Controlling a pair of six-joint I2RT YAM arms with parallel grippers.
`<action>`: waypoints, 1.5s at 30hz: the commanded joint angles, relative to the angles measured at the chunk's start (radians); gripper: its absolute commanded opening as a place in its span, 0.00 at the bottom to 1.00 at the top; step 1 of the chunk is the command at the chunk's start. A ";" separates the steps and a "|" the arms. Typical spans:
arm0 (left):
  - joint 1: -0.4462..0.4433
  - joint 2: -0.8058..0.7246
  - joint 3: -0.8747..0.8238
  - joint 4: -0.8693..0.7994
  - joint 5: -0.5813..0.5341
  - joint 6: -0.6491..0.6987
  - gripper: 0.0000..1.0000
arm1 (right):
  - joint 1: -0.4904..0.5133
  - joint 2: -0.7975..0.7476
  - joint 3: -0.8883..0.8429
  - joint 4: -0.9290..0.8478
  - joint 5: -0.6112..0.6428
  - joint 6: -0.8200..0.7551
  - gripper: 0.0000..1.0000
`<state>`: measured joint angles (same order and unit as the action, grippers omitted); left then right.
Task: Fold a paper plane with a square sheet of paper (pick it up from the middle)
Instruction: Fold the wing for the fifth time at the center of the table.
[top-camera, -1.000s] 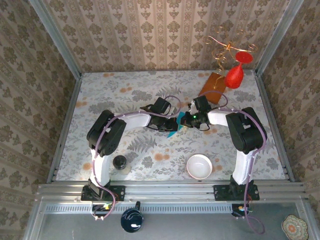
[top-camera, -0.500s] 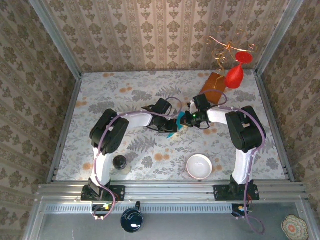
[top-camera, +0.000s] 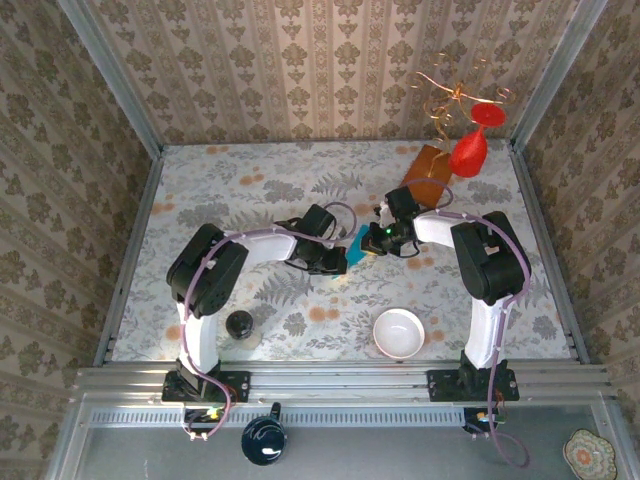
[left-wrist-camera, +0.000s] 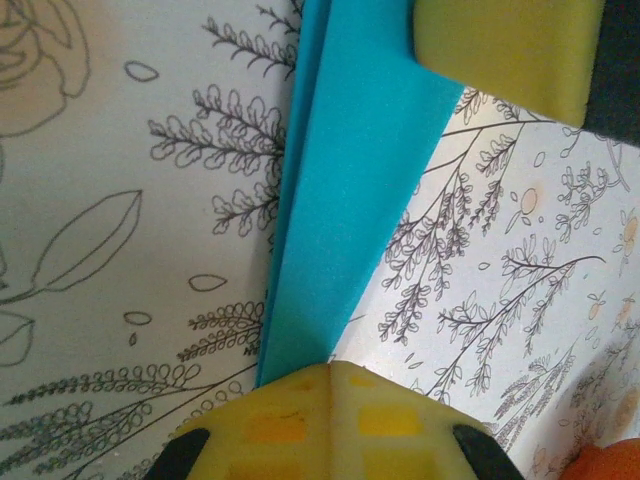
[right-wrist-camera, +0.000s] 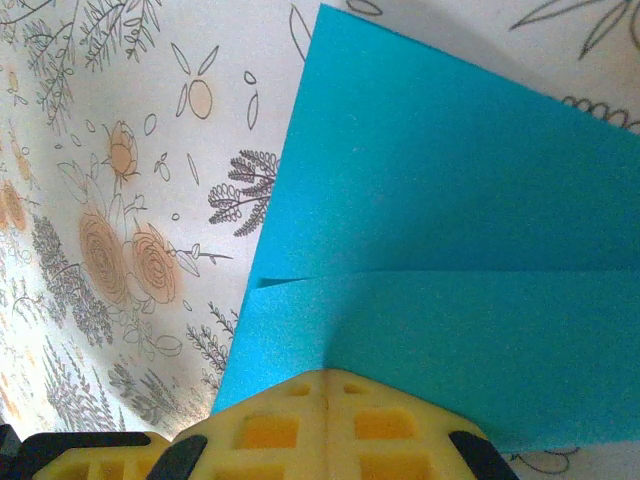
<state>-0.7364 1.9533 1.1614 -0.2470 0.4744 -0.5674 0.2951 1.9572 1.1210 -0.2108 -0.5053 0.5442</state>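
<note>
The square sheet of paper (top-camera: 357, 243), teal-blue and creased into a narrow pointed shape, lies on the floral table between my two grippers. In the left wrist view the paper (left-wrist-camera: 350, 180) tapers toward my left gripper (left-wrist-camera: 332, 372), whose yellow pads are pressed together at its narrow tip. A yellow fingertip (left-wrist-camera: 500, 50) of the right gripper rests on the far end. In the right wrist view my right gripper (right-wrist-camera: 328, 375) is shut, its tips on the wide layered end of the paper (right-wrist-camera: 450, 250), where a straight fold edge runs across. From above, the left gripper (top-camera: 340, 262) and right gripper (top-camera: 368, 243) nearly meet.
A white bowl (top-camera: 398, 333) sits near the front right. A small dark jar (top-camera: 239, 324) stands by the left arm's base. An orange-brown board (top-camera: 425, 175) and a red glass-shaped ornament (top-camera: 467, 152) stand at the back right. Patterned walls enclose the table.
The left gripper has slid toward the near left along the paper, uncovering more teal between the grippers. The right gripper has stayed in place.
</note>
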 joint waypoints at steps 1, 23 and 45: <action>-0.008 -0.020 -0.058 -0.170 -0.025 0.008 0.01 | -0.015 0.059 -0.012 -0.122 0.166 -0.027 0.03; -0.017 -0.120 -0.222 -0.204 -0.082 -0.035 0.00 | -0.015 0.064 0.002 -0.146 0.175 -0.029 0.02; 0.209 -0.435 -0.216 -0.045 -0.207 -0.032 0.41 | 0.019 -0.358 -0.061 -0.181 0.223 0.055 0.59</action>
<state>-0.5583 1.5829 0.9668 -0.2775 0.3344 -0.6189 0.3031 1.6382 1.0786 -0.2699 -0.4438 0.5545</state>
